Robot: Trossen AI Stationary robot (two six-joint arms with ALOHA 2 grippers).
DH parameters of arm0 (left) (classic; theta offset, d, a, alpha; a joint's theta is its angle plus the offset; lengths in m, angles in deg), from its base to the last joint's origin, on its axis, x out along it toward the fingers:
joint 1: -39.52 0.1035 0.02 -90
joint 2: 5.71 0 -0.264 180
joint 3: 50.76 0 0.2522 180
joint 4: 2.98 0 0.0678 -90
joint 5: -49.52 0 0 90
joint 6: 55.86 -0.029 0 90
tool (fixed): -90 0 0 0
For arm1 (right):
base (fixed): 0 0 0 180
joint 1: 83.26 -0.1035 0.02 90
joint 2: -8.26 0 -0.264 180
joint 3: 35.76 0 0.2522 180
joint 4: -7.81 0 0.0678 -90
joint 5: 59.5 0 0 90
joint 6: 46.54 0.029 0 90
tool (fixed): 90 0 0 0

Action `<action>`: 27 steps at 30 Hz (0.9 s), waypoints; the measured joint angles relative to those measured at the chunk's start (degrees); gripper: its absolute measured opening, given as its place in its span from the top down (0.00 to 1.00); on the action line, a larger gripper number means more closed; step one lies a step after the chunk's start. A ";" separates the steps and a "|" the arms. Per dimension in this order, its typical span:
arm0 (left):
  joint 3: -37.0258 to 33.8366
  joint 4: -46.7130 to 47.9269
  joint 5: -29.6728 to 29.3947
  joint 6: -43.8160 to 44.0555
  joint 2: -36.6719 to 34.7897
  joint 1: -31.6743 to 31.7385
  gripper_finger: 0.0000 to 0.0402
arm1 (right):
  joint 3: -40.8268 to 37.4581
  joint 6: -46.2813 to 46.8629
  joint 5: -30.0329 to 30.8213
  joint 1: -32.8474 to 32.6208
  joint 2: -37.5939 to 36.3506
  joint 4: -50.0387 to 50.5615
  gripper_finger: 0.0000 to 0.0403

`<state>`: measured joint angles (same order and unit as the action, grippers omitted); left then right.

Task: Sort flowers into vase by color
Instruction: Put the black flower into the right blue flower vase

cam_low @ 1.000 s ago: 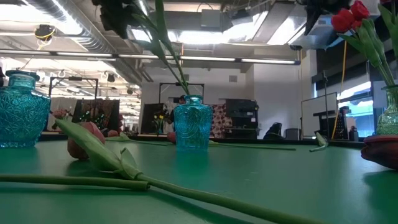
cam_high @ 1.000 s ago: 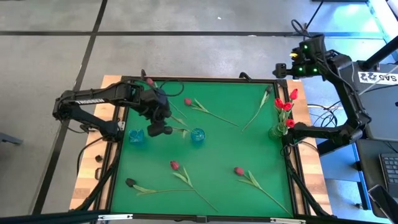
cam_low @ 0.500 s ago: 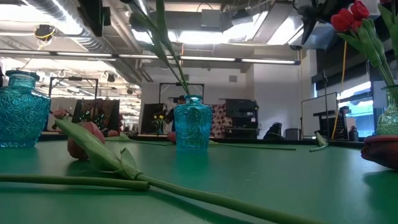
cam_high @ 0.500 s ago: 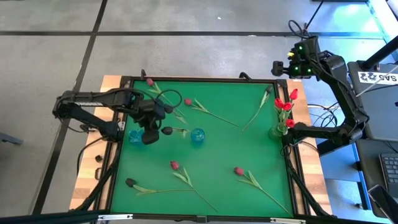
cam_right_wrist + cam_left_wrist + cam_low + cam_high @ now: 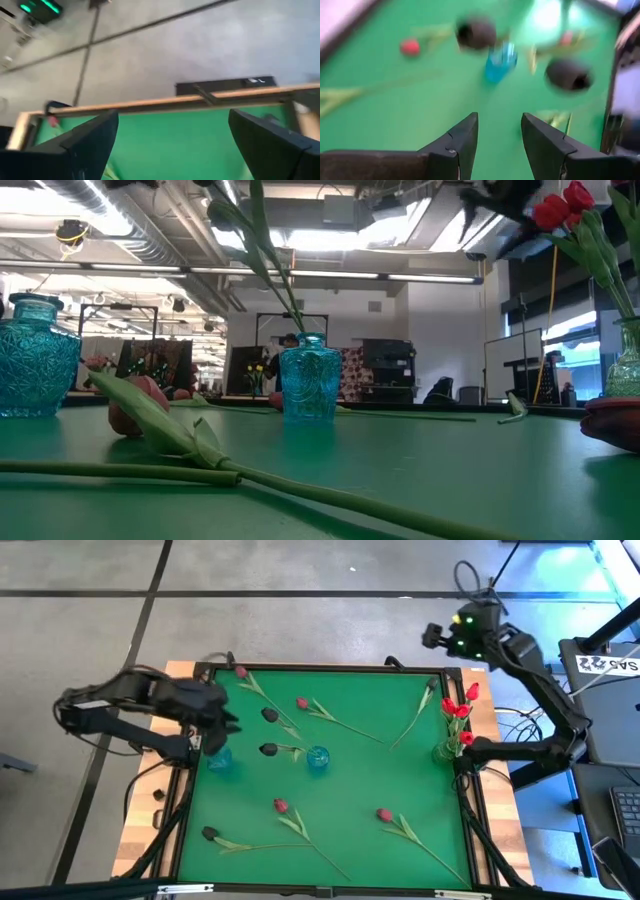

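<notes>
The left claw [image 5: 215, 725], released and empty, hovers at the desk's [image 5: 350, 790] 9 o'clock edge. The right claw [image 5: 432, 635], spread wide, hangs beyond 1 o'clock. Flowers [image 5: 285, 810] lie scattered; red ones [image 5: 458, 710] stand in the 3 o'clock vase [image 5: 445, 750].

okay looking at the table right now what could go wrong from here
Two black tulips lean steeply out of the middle turquoise glass vase; their weight might tip it.

The left tool, open and empty, hovers high above the second turquoise vase at the mat's left edge; a low pass could knock it over.

The clear vase of red tulips stands at the green mat's right edge, near the right arm's base, so a sweep could topple it.
</notes>
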<state>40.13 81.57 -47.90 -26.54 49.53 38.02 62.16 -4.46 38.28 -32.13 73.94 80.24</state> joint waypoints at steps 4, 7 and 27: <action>0.00 -9.38 -4.82 -0.13 -4.14 0.00 0.64 | -4.12 5.11 3.07 -5.72 2.12 -9.18 0.06; 0.00 -16.24 -8.03 -2.39 -5.83 0.00 0.64 | -6.48 7.38 4.08 -8.31 5.38 -14.72 0.06; 0.00 -24.24 -10.41 -5.73 -6.18 -0.98 0.64 | -7.06 10.17 8.94 3.30 16.51 -7.28 0.06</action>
<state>40.13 57.33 -58.30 -32.27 43.35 37.04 55.10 5.71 47.22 -28.83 90.45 72.96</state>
